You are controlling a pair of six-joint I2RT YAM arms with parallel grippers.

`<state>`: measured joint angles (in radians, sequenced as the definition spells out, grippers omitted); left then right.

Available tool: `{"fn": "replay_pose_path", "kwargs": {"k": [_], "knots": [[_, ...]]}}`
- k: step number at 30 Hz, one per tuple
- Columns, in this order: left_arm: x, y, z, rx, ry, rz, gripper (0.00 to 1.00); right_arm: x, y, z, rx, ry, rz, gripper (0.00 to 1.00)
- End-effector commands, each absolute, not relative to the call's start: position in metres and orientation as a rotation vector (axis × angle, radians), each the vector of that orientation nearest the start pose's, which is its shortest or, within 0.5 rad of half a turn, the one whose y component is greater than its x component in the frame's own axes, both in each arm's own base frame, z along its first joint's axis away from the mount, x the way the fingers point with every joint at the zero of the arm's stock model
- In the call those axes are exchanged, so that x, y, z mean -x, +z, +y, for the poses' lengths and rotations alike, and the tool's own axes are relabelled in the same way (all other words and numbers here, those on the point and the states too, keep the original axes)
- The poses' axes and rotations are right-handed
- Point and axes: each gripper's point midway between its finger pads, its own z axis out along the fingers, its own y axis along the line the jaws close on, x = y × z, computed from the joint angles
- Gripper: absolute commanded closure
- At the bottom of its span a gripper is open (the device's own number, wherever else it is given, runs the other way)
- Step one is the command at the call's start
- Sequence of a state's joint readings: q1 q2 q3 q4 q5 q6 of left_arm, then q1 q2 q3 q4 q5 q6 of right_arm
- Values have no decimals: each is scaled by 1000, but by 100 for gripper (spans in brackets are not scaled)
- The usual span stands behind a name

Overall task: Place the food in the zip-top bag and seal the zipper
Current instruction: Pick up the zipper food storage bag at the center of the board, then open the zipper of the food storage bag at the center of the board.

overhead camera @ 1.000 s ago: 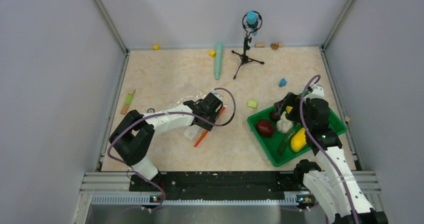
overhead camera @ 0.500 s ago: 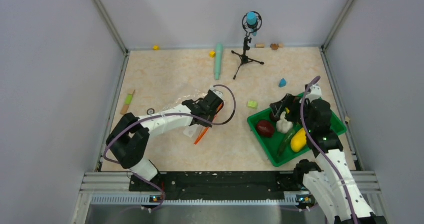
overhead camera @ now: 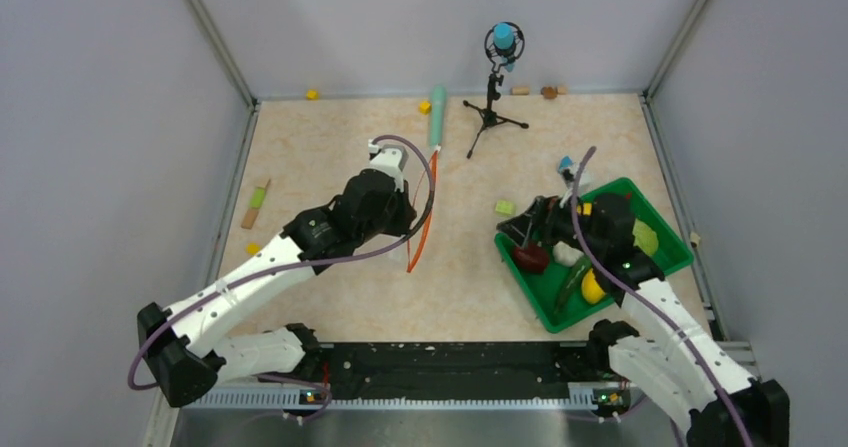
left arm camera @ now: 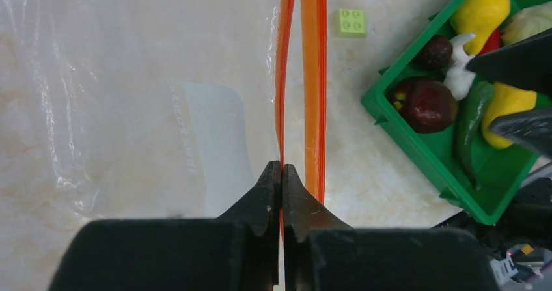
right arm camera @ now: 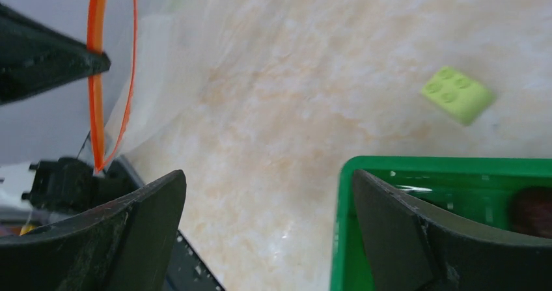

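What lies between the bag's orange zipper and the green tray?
Between the zipper and green tray, only a small lime-green block on bare tabletop; the left wrist view shows it.

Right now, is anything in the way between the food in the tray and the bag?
Nothing visible. Only bare table lies between the tray holding the food and the bag; a green block sits off to the far side. The left hand pinches one lip of the zipper, and the mouth is open.
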<state>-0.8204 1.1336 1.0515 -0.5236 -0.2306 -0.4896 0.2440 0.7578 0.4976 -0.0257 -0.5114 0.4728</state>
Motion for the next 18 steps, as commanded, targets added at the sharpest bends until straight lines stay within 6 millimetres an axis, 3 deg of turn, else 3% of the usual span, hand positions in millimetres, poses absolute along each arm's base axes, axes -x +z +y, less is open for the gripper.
{"fn": "replay_pose_path", "kwargs": {"k": [1, 5, 8, 11, 18], "knots": [[-240, 255, -249, -209, -662, 2115, 100, -239, 227, 216, 282, 1028, 1854, 4], [-239, 256, -245, -178, -668, 2096, 100, -236, 254, 254, 328, 1057, 1811, 4], [-235, 257, -246, -180, -696, 2092, 100, -245, 267, 272, 283, 1043, 1793, 4], [-231, 262, -246, -189, -723, 2077, 100, -260, 264, 288, 215, 1029, 1809, 5], [-230, 267, -240, -206, -696, 2060, 100, -273, 252, 331, 249, 1074, 1842, 11]]}}
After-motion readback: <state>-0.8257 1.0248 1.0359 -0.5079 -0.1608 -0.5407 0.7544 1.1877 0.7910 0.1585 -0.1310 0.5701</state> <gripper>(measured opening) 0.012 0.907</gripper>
